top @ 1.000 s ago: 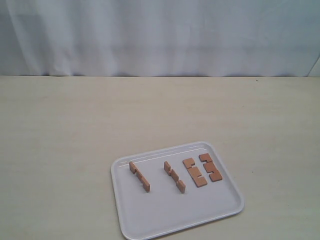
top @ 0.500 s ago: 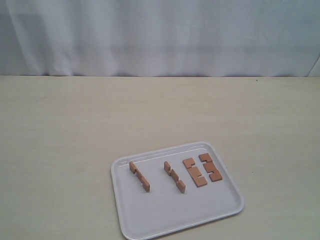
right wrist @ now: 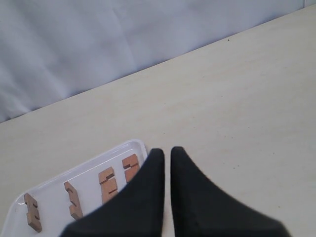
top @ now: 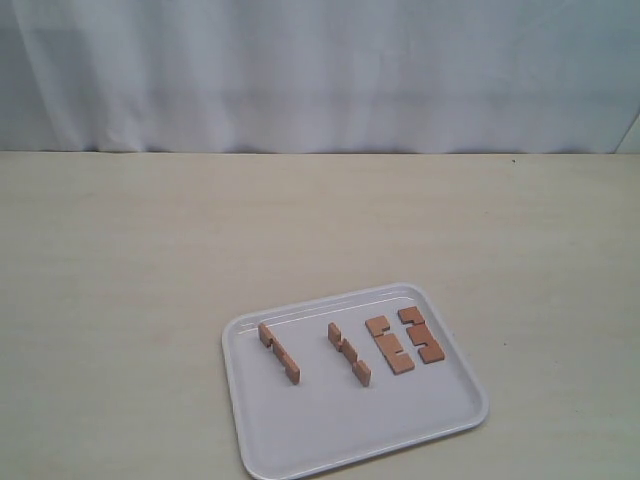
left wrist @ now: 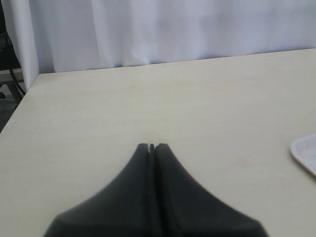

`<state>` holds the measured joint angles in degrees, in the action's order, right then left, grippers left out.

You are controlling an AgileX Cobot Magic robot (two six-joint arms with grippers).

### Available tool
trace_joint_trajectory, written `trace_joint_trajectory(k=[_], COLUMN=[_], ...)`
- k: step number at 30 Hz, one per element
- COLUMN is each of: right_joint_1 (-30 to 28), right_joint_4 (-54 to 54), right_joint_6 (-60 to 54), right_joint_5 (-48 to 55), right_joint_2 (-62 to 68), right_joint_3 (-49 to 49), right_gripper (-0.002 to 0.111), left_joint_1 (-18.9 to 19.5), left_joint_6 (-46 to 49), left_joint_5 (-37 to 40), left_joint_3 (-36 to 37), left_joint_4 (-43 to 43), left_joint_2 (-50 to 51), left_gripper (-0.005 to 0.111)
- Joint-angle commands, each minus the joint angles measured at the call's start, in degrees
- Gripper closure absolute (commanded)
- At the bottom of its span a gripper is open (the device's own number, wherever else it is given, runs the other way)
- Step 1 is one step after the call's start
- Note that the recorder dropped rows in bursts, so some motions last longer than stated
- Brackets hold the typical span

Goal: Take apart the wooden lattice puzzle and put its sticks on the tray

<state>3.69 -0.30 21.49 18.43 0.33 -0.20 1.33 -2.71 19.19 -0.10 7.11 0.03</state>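
The white tray (top: 300, 450) sits at the table's front middle. The puzzle is not in one piece: its sticks lie apart on the tray. Two stand on edge, one stick (top: 279, 352) at the left and another (top: 349, 354) beside it. Two lie flat at the right, a stick (top: 389, 343) and its neighbour (top: 421, 334). Neither gripper shows in the exterior view. My left gripper (left wrist: 152, 146) is shut and empty over bare table, with the tray's corner (left wrist: 306, 153) off to one side. My right gripper (right wrist: 168, 150) hangs above the tray's rim (right wrist: 133, 144), narrowly open and empty.
A white curtain (top: 320, 70) hangs behind the table's far edge. The table's side edge (left wrist: 19, 103) shows in the left wrist view, with dark floor beyond it.
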Motion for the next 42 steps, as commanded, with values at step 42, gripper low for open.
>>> trace_joint_trajectory(k=[42], right_joint_1=[-0.4], right_joint_4=[-0.1], right_joint_6=[-16.7], right_joint_5=[-0.1], right_joint_2=[-0.3], right_joint_3=[0.2], right_gripper=[0.104], left_joint_1=[-0.1], left_joint_6=[-0.2], left_joint_5=[-0.6], left_joint_3=[0.1], left_joint_4=[0.1], left_joint_2=[0.0], left_gripper=[0.107])
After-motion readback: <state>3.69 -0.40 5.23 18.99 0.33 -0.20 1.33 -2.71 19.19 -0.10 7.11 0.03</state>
